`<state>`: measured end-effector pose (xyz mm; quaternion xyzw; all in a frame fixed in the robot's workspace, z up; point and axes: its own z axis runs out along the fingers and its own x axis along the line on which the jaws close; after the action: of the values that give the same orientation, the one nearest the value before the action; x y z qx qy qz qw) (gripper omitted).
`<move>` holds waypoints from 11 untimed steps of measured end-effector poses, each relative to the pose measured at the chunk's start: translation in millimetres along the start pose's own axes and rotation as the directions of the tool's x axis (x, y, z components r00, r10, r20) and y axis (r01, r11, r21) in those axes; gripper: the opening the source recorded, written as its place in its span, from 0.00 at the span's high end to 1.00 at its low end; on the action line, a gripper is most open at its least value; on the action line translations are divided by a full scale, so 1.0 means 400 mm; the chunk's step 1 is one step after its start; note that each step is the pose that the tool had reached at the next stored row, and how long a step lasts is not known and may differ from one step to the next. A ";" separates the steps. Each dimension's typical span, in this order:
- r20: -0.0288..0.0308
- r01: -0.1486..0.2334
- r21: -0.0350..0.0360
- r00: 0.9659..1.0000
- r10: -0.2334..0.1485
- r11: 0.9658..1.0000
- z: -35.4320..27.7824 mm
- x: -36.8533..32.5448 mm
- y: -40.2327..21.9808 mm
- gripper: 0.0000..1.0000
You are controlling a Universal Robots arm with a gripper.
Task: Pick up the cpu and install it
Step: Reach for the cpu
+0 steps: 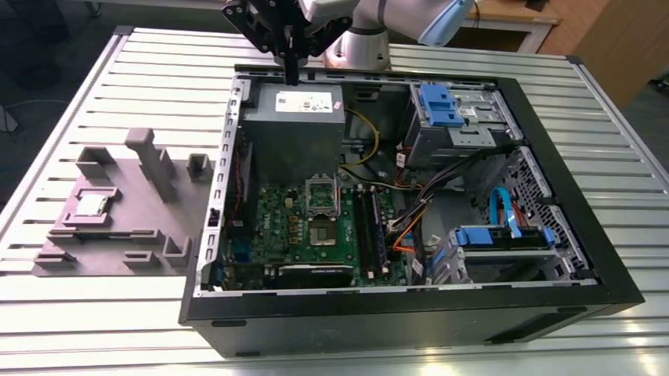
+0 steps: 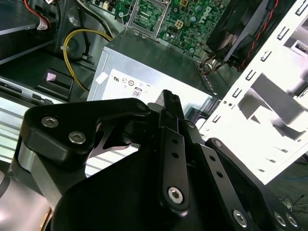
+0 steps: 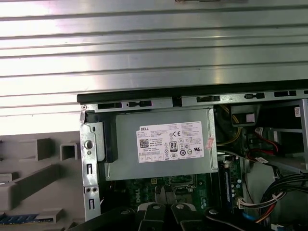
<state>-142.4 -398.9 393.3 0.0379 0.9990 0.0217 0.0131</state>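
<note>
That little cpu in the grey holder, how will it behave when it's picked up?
The cpu looks flat and thin, so it is probably stiff and light. Its smooth metal top may be slippery. Lying flat in the grey holder, it shouldn't roll or tip.

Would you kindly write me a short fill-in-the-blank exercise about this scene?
The cpu lies ____ the computer case, on the grey tray.
The gripper hangs above the grey box bearing a ____ label.
The motherboard is ____.
The gripper's jaws are ____.
Missing words: outside; white; green; shut.
</note>
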 end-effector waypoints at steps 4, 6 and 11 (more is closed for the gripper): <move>0.000 0.000 0.000 1.000 0.000 1.000 0.000 0.006 0.000 0.90; 0.000 0.000 0.000 1.000 0.000 1.000 0.000 0.009 -0.001 0.90; 0.000 0.000 0.000 1.000 0.000 1.000 -0.001 0.026 -0.002 0.90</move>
<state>-153.0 -398.9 393.3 0.0379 0.9990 0.0217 0.0133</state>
